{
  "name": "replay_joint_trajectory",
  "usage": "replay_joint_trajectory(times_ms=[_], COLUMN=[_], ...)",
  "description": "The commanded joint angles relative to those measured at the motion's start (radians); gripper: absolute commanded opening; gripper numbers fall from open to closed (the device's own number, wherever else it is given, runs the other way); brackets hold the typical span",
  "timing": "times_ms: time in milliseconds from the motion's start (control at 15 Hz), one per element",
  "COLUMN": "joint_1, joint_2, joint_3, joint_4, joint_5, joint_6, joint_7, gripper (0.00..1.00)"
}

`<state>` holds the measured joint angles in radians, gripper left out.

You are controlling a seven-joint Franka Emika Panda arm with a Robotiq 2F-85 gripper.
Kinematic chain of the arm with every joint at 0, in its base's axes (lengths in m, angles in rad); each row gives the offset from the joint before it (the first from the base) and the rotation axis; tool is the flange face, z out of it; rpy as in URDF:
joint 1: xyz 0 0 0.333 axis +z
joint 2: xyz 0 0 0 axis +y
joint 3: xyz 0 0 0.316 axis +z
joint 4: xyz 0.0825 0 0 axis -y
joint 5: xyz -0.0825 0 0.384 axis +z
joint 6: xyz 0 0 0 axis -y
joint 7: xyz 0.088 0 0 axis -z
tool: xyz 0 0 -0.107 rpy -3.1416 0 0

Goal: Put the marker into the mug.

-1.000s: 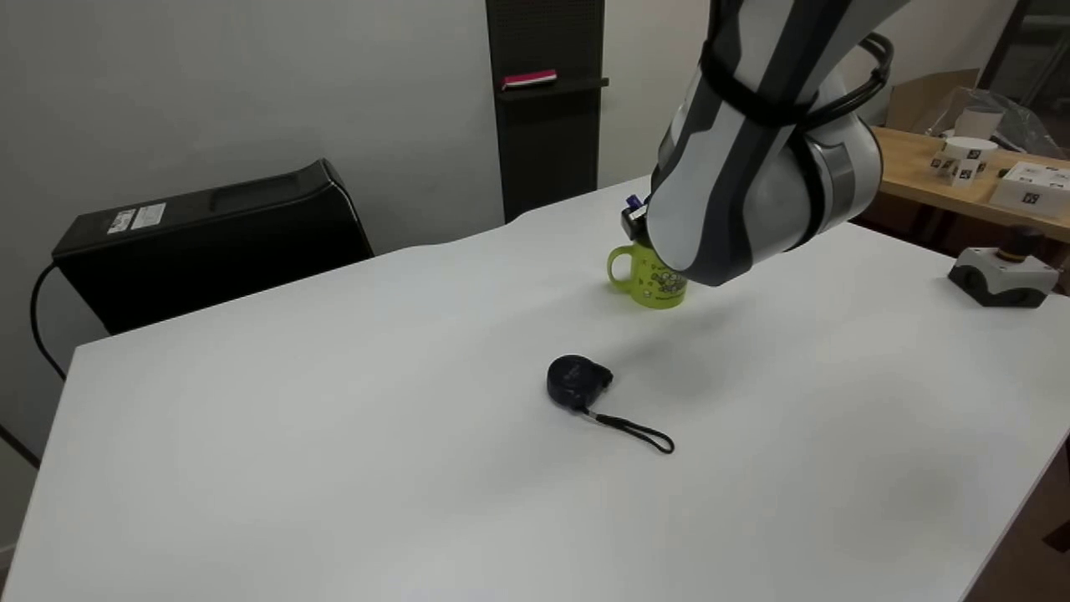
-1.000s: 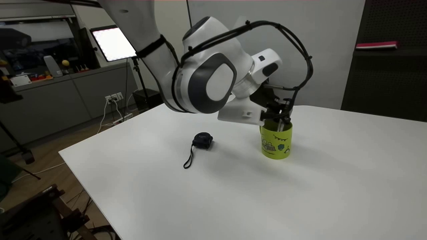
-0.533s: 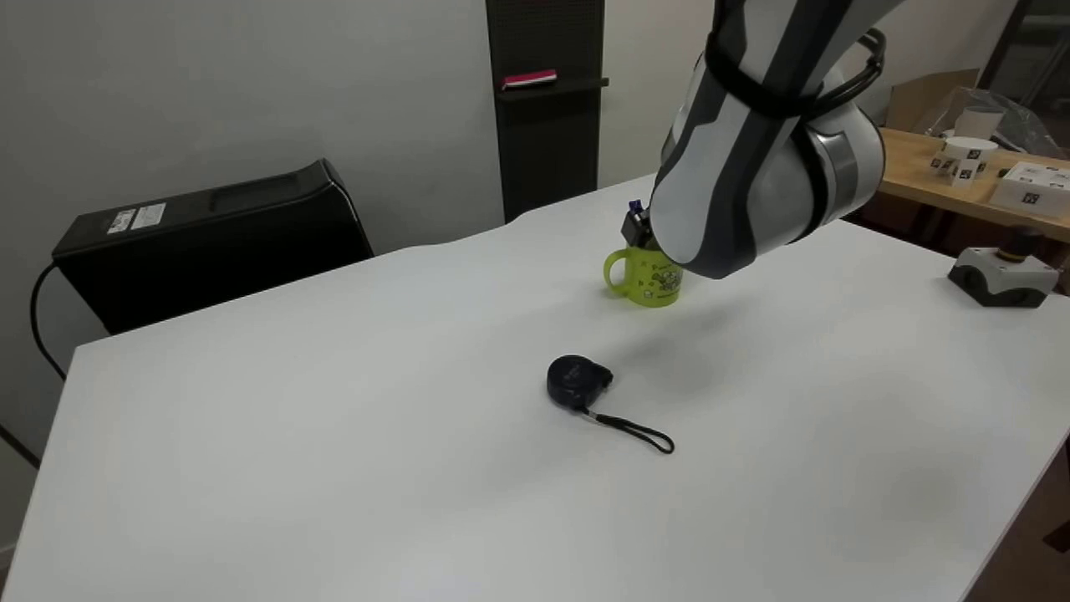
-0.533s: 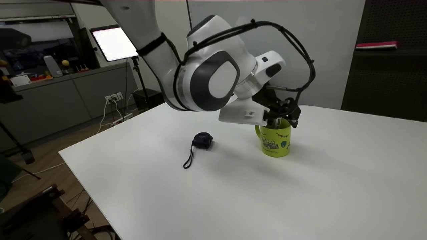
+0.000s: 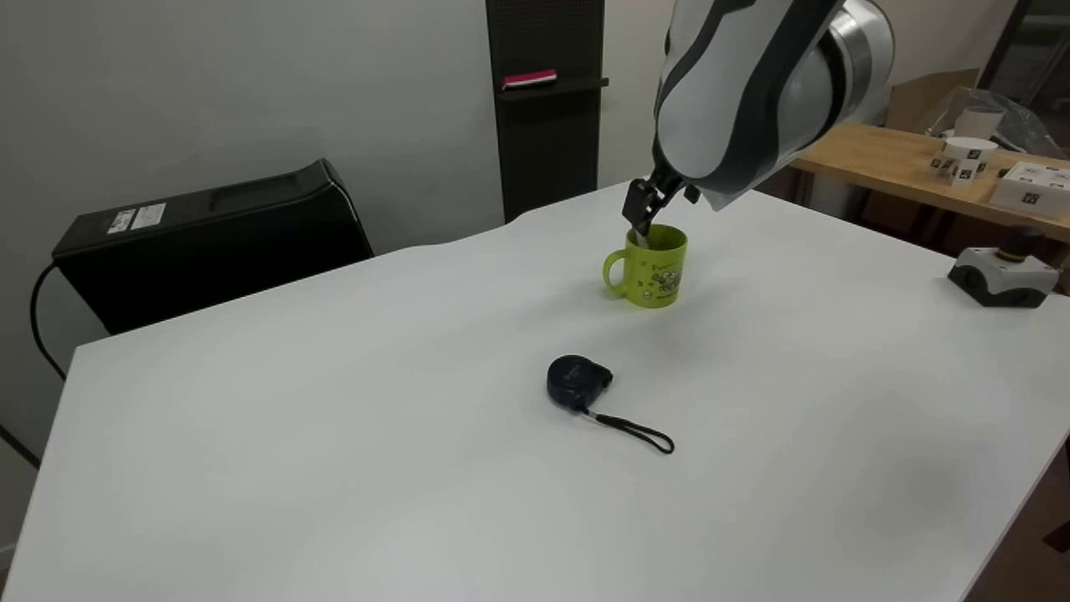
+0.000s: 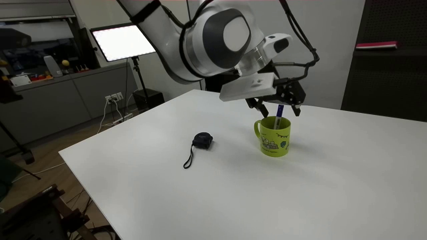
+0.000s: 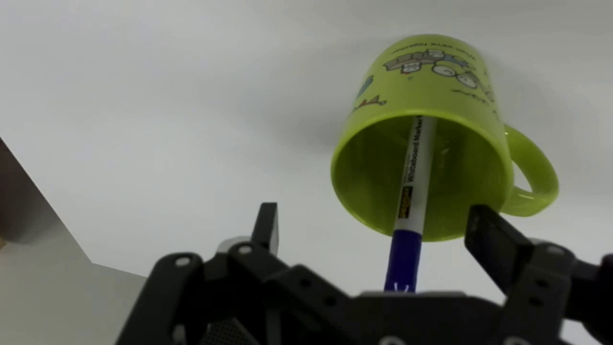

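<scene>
1. The claw (image 6: 280,112) hangs just above the mug (image 6: 275,140), its fingers (image 7: 498,249) spread wide, with a gap on each side of the marker (image 7: 417,201).
2. The marker is in the mug, between the fingers and apart from both in the wrist view. It stands at a tilt: the white body runs down inside, and the blue cap (image 7: 403,258) rises above the rim towards the claw, which hides the cap's end from the wrist view.
3. The mug, yellow-green with cartoon figures, stands upright on the white table (image 5: 334,468). One finger is close to its rim on the handle (image 7: 539,170) side; I cannot tell whether they touch.
4. The arm (image 6: 220,36), white and dark grey, slants down to the claw from above.
5. The tape measure (image 6: 201,140), black, lies near the mug but apart from it, its cord (image 5: 610,420) looped on the table.
6. A grey-and-black box (image 5: 1001,276) with a dark knob (image 5: 1021,242) sits well apart from the mug, near the table's edge.
7. Past the table: a black case (image 5: 226,242), a dark shelf (image 5: 581,87) with a red-and-white thing (image 5: 529,79) on it, a lit lamp (image 6: 123,41), and a wooden bench (image 5: 878,156) bearing white pieces (image 5: 968,146).
</scene>
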<state>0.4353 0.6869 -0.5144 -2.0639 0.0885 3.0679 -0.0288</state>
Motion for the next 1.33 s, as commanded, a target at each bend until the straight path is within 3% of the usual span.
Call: replay_joint_trajectory(times_ms=[0,133,333,533,1000,1267], joint_1=[-0.028,-0.133,-0.239,-0.309,-0.388,-0.390], joint_2=[-0.085,-0.159,-0.196,-0.208,-0.203,-0.194], joint_3=[0.027,0.158,0.300,0.386,0.469,0.469], joint_4=[0.006,0.011,0.036,0.053,0.056,0.049], joint_5=[-0.127,-0.168,-0.177,-0.163,-0.128,-0.161], joint_6=[-0.128,-0.255,-0.422,-0.529,-0.603,-0.577], joint_7=[0.039,-0.024,-0.043,-0.040,-0.018,-0.024], gripper=[1.00,1.00,1.00,1.00,1.00,1.00])
